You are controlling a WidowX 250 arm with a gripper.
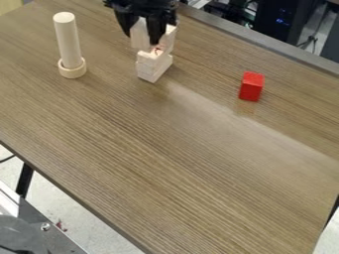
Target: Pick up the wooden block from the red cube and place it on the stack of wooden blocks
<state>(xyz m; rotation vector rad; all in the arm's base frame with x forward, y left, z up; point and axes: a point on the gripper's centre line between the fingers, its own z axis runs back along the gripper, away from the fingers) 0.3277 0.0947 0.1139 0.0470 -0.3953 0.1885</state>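
- From where I'm standing, the tool [142, 38] covers much of the upper part of the pale block stack [151, 68], so I can't make out how its top pieces sit.
- The tool hangs right over the stack, up against pale wood there; I can't tell whether it is open or closed on a piece.
- The arm above it is cut off by the top edge of the view.
- The stack stands near the far edge of the wood-grained worktop [172, 154].
- Left of the stack, a pale rod [67, 37] stands upright in a round collar [72, 70]; its lower end is hidden inside.
- Well to the stack's right sits a red block [252, 87].
- Beyond the stack, dark equipment [275, 20] with small blue lights is partly cut off.
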